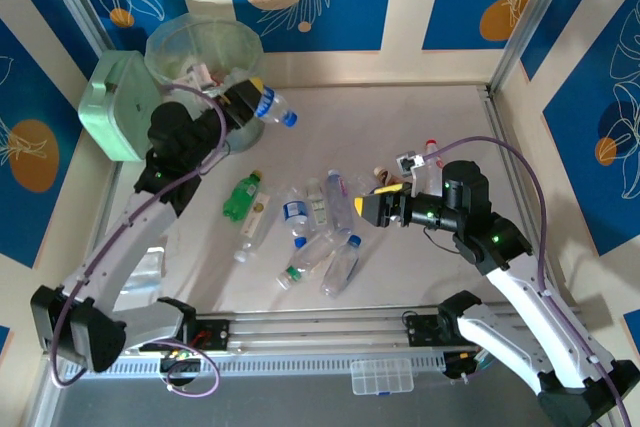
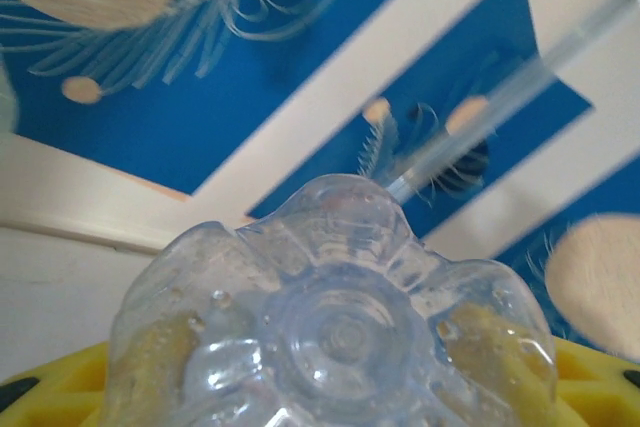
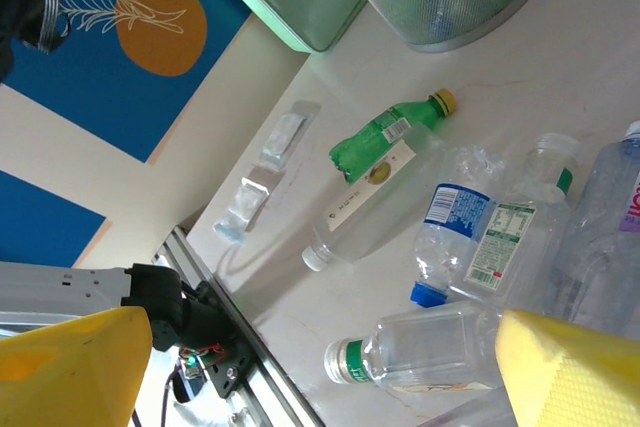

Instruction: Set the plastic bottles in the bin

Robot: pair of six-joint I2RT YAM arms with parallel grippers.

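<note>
Roughly ten bottles (image 1: 318,232) lay in a loose pile at the middle of the table (image 1: 420,117), several overlapping, so an exact count could not be made. One clear bottle (image 1: 274,108) with a blue cap was clamped across its body by the left gripper (image 1: 256,97), just right of the bin (image 1: 205,47) at the far left and apparently not yet over its rim. The right gripper (image 1: 368,207) was held spread apart and empty above the right edge of the pile. The bottles were judged to be empty, light and thin-walled, easily crushed, smooth and prone to rolling; a hold across the middle of the body was judged safest. In the left wrist view the fingers (image 2: 600,387) were largely hidden behind the clear bottle's base. The bin's contents were blurred by its cloudy wall, and the small items (image 1: 418,157) beyond the right gripper could not be identified.
</note>
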